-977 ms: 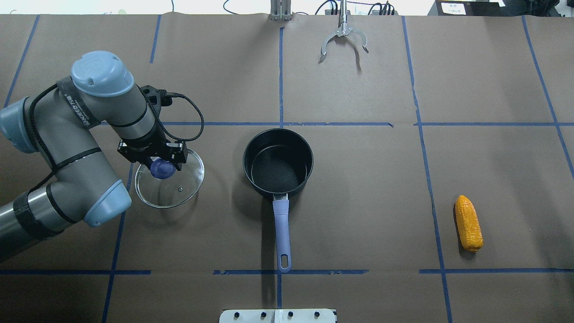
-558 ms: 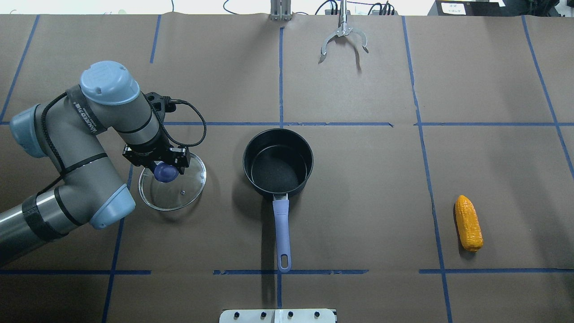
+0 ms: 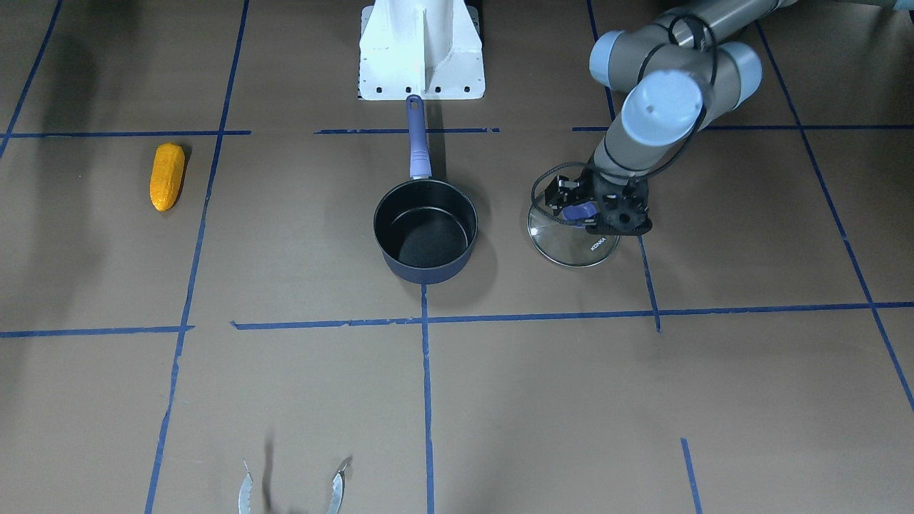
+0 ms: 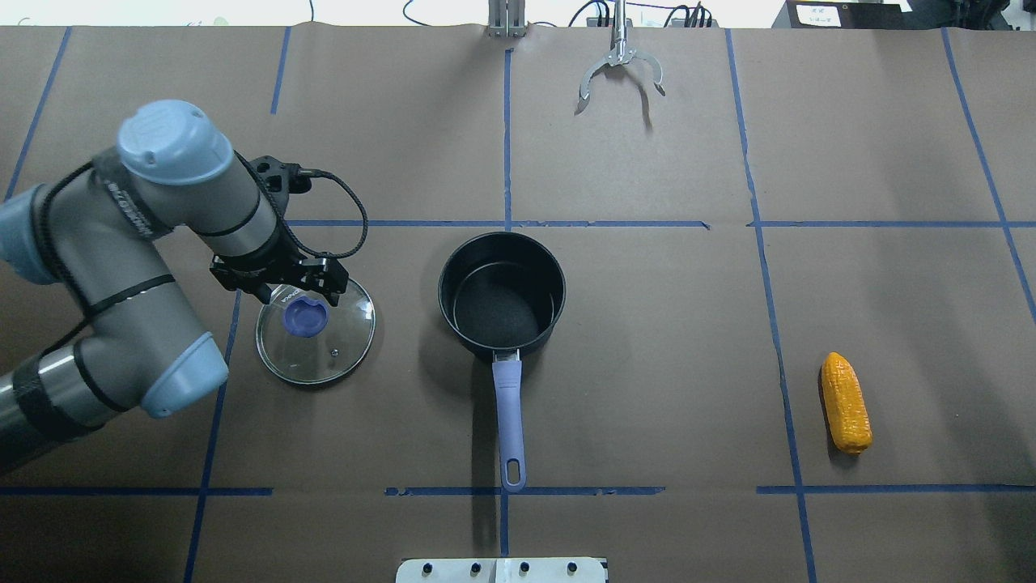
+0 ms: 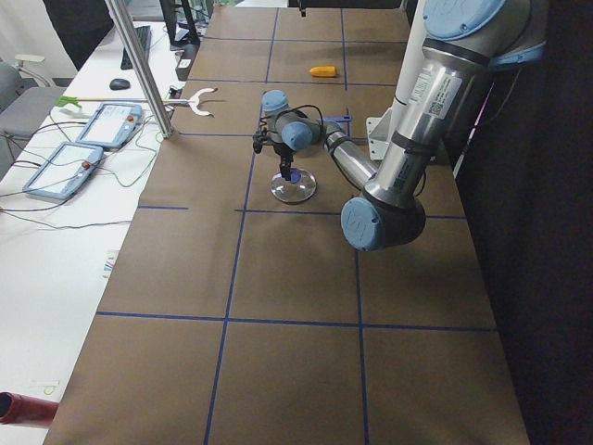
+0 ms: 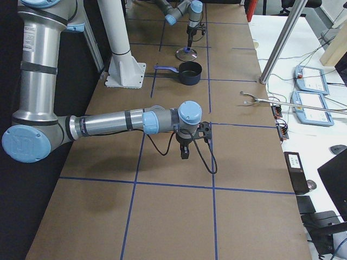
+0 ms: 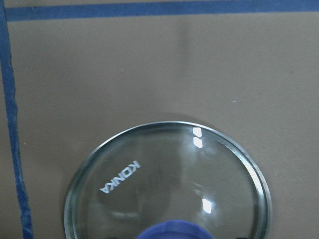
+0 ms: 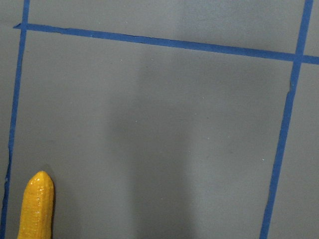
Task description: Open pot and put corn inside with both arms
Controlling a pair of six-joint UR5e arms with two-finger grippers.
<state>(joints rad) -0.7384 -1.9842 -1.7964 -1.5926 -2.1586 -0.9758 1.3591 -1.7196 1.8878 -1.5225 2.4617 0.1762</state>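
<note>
The pot point(image 4: 502, 295) stands open at the table's middle, its black inside empty and its purple handle point(image 4: 508, 421) towards the robot; it also shows in the front view point(image 3: 425, 232). Its glass lid point(image 4: 317, 332) lies flat on the table left of the pot. My left gripper point(image 4: 295, 293) hangs open just over the purple knob point(image 4: 303, 316), which is free. The left wrist view shows the lid point(image 7: 164, 184) below. The corn point(image 4: 846, 402) lies far right on the table, also seen in the front view point(image 3: 166, 175). My right gripper point(image 6: 184, 151) shows only in the right side view; I cannot tell its state. Its wrist view shows the corn's tip point(image 8: 37, 204).
A metal claw tool point(image 4: 619, 69) lies at the far edge, also at the bottom of the front view point(image 3: 293, 489). The white base plate point(image 4: 502, 569) sits at the near edge. Blue tape lines point(image 4: 507, 138) mark a grid on the brown table cover.
The left gripper, shut on the knob with the lid tilted, has set the lid flat, opened and let go of the knob. Pot and corn have not moved.
</note>
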